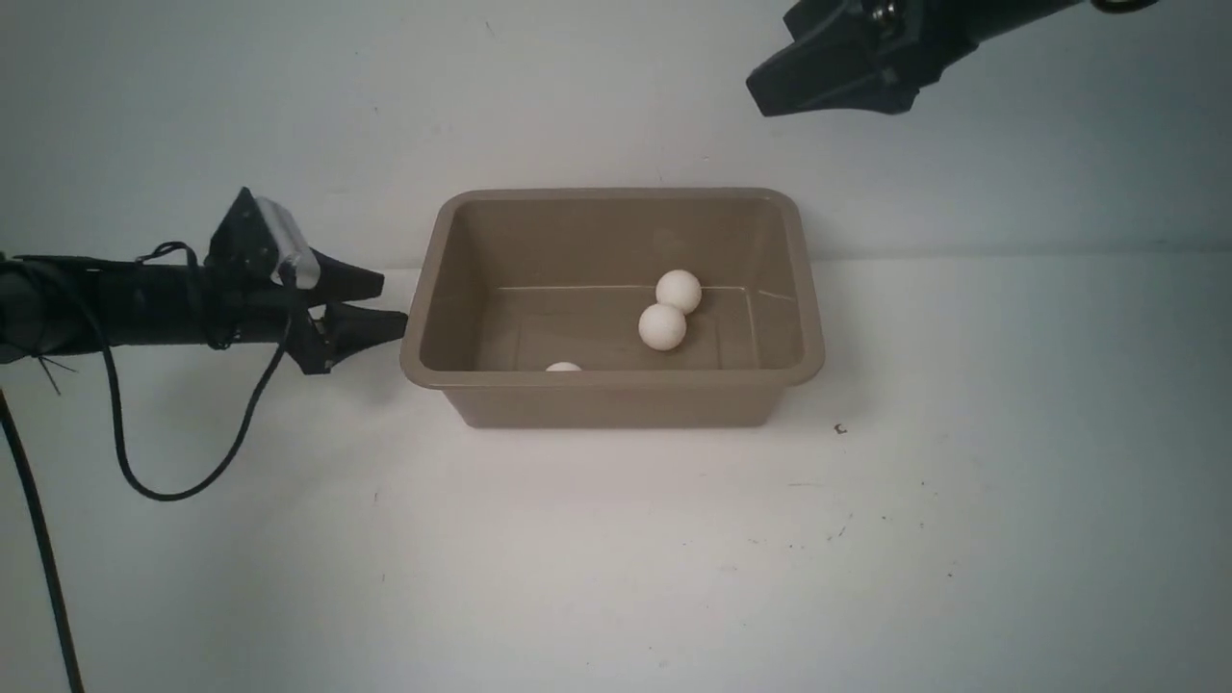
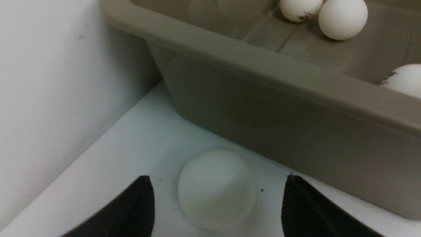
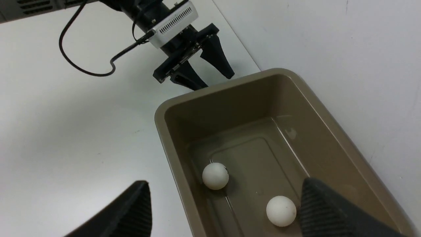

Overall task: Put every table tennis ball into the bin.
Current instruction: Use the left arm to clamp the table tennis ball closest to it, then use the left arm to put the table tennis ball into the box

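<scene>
The taupe-brown bin (image 1: 616, 397) stands mid-table by the back wall. Three white table tennis balls lie inside: two touching (image 1: 679, 291) (image 1: 662, 326), one half hidden behind the near rim (image 1: 564, 367). In the left wrist view another ball (image 2: 217, 187) rests on the table beside the bin's outer wall (image 2: 263, 108). My left gripper (image 2: 217, 177) is open around this ball, with a gap on each side. It is hidden in the front view, where the left gripper (image 1: 395, 304) sits low at the bin's left end. My right gripper (image 1: 770, 91) hangs open and empty above the bin's far right.
The white back wall (image 1: 289, 115) rises right behind the bin and close to the left gripper. A black cable (image 1: 192, 481) loops from the left arm down to the table. The right wrist view shows the left gripper (image 3: 213, 77) at the bin's far end.
</scene>
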Controlling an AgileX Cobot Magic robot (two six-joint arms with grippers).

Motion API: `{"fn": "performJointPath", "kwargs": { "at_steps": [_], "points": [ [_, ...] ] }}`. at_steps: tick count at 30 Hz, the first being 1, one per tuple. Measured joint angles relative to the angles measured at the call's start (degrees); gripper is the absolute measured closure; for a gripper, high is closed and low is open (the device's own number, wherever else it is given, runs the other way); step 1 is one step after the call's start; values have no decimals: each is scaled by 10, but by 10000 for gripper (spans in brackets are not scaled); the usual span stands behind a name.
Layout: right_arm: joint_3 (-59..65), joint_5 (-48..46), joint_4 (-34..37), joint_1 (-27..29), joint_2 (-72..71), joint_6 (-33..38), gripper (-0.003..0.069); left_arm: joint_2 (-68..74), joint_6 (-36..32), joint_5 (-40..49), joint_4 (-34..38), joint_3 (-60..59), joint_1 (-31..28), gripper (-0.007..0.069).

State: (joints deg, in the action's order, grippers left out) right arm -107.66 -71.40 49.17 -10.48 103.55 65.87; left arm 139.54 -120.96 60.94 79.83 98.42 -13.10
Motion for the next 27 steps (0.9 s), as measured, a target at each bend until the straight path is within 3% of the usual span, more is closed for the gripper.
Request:
{"fn": "performJointPath", "kwargs": {
  "at_steps": [11, 13, 15, 19, 27],
  "points": [
    [0, 0, -13, 0, 0, -1, 113, 0, 0, -129, -31, 0, 53, 157],
    [0, 0, -13, 0, 0, -1, 113, 0, -4, -159, -29, 0, 58, 184],
    [0, 0, -13, 0, 0, -1, 116, 0, -4, -173, -19, 0, 59, 270],
    [0, 0, -13, 0, 0, -1, 125, -4, -16, -154, -3, 0, 48, 272],
    [0, -1, -13, 0, 0, -1, 134, -73, -40, -7, 22, 1, -21, 271]
  ]
}}
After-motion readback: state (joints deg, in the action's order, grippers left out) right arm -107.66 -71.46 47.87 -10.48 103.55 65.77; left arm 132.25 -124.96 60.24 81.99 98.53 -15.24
